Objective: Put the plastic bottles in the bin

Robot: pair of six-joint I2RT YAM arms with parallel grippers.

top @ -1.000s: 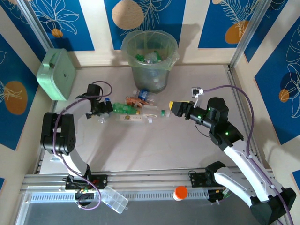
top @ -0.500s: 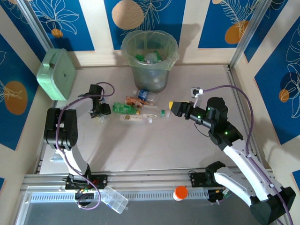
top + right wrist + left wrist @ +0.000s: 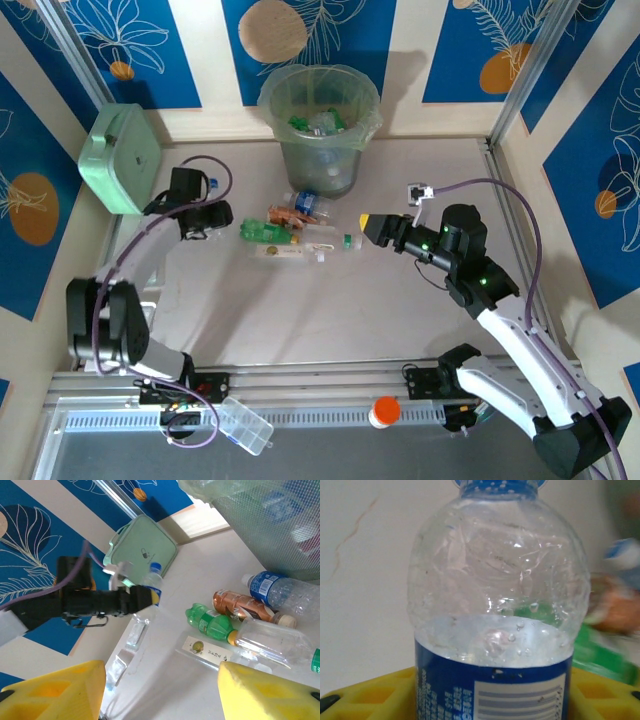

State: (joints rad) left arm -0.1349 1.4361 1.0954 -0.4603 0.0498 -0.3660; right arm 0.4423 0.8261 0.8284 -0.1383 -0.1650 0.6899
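Nearest, we note the right gripper at 3 o'clock of the pile, yellow fingers apart, nothing between them. The loose bottles lie mid-table on their sides, bunched together: one green, one orange-brown, one blue-labelled, one clear. At 9 o'clock of them the left gripper is clamped on a clear blue-capped bottle, cap up. Farthest, at 12 o'clock by the back wall, stands the bin; we see more bottles inside.
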